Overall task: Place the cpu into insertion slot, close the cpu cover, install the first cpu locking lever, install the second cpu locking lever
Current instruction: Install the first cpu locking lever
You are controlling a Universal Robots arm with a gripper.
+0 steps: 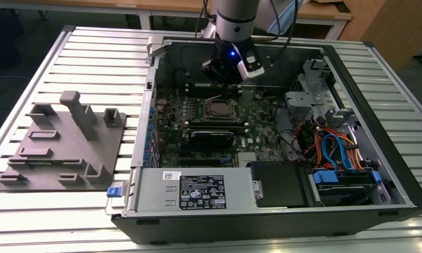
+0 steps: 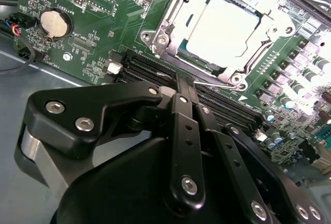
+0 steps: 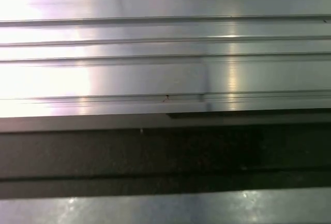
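Fingers of the gripper [image 2: 186,87] are pressed together with nothing between them, as the second wrist view shows — the tips meet in a thin dark blade just short of the socket. In the exterior view the gripper [image 1: 228,79] hangs inside the open computer case [image 1: 379,105], at about twelve o'clock from the insertion slot [image 1: 218,109] and close above the motherboard [image 1: 172,129].

The cpu [image 2: 222,25] sits in the insertion slot [image 2: 170,30], its pale metal top showing through the cpu cover [image 2: 258,53], which appears to lie down flat around it. A thin wire lever [image 2: 207,83] runs along the socket edge nearest the fingertips; whether it is latched I cannot tell.

Risk, as I judge it: the closed tips are narrow and the lever is thin and springy, so a push slightly off line could slide off and strike the memory slots [image 2: 150,71] just beside the socket, or scrape the board. Too steep a press could also bear on the cover rather than the lever.

Around it — a coin cell battery [image 2: 54,24] sits well apart from the socket, cables [image 1: 337,150] crowd the case at four o'clock, and a grey fixture block [image 1: 63,142] rests on the table [image 1: 28,221] at nine o'clock, clear of the work.
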